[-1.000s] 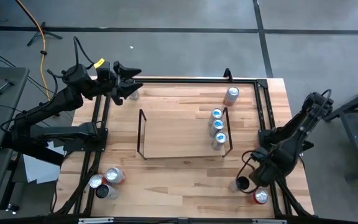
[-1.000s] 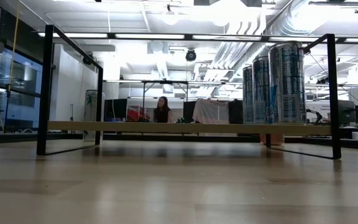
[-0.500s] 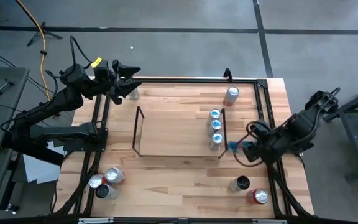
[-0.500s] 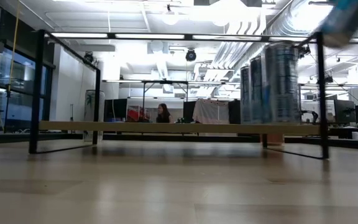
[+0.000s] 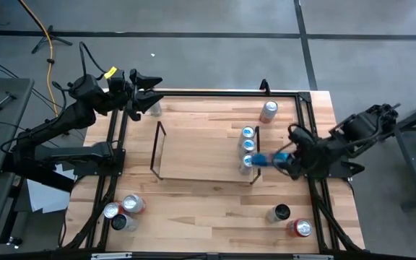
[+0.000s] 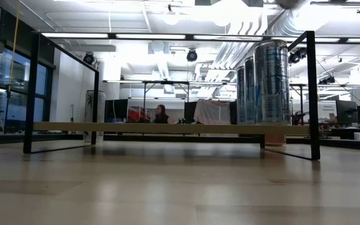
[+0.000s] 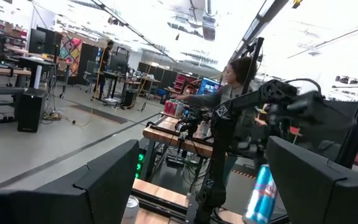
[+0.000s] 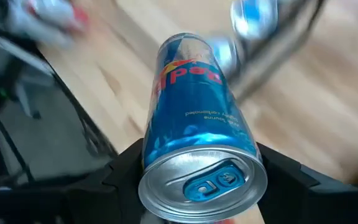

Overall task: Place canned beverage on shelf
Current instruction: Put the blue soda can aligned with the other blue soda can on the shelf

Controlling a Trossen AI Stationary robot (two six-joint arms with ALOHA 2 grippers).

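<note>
The shelf, a light-wood board with black wire ends, stands on the table. Three blue cans stand in a row at its right end. My right gripper is shut on a blue canned beverage, just right of the shelf's right end and above the table. My left gripper hangs open and holds nothing over the table's far left corner. From there the held can shows far off. My right gripper pinches the can's side wall near its top end between its two fingers, one on each side. The fingers slant down toward the shelf. The can is lifted clear and tilted, lying along the fingers with its tab end toward the wrist and its bottom end toward the shelf.
One can stands at the table's far right. A dark can and a red one stand near right. Several cans are grouped near left. A can sits below the left gripper. Black rails frame the table.
My right gripper has risen from the near right corner with the blue can and gone toward the far edge and the shelf's right end, tipping the can over. The shelf with its three cans has slid a little toward the table's left.
</note>
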